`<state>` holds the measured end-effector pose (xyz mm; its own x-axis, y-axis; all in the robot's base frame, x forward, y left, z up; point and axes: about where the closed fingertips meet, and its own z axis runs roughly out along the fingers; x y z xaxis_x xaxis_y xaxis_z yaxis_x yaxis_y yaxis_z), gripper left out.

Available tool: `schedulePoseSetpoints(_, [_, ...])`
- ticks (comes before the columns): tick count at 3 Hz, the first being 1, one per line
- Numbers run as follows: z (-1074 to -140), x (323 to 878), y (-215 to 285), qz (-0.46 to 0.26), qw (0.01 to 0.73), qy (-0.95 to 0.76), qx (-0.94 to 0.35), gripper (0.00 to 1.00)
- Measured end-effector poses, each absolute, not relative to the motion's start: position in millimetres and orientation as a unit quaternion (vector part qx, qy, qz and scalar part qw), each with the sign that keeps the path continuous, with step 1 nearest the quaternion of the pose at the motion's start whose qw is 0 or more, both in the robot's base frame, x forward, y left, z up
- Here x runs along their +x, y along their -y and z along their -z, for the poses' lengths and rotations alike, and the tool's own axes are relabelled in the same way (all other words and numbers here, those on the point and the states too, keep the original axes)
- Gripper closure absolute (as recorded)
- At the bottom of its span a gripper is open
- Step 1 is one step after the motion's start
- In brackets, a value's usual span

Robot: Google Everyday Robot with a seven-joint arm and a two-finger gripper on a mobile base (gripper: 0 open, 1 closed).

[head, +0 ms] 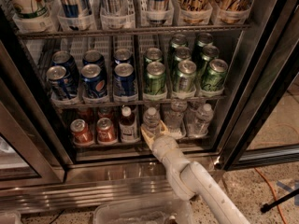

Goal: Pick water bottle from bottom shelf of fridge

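Reaches into the fridge (117,174) with the gripper (154,133) closed, jaws around the foot of the water bottle (151,117), upright at twelve o'clock on the bottom shelf (112,143), dark-liquid bottle (127,125) at nine.

The clear, white-capped water bottle (151,117) stood upright at the front edge of the bench (93,145), the lowest wire rack of the open fridge (93,190), near its middle, with the hand (154,133) at its base.
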<state>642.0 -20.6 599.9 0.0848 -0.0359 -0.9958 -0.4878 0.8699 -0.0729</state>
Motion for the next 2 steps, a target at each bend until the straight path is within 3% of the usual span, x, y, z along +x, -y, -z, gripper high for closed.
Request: schedulePoseSetpoints(2, [-614,622,13,-0.14,0.739,-0.617,-0.233,1.0])
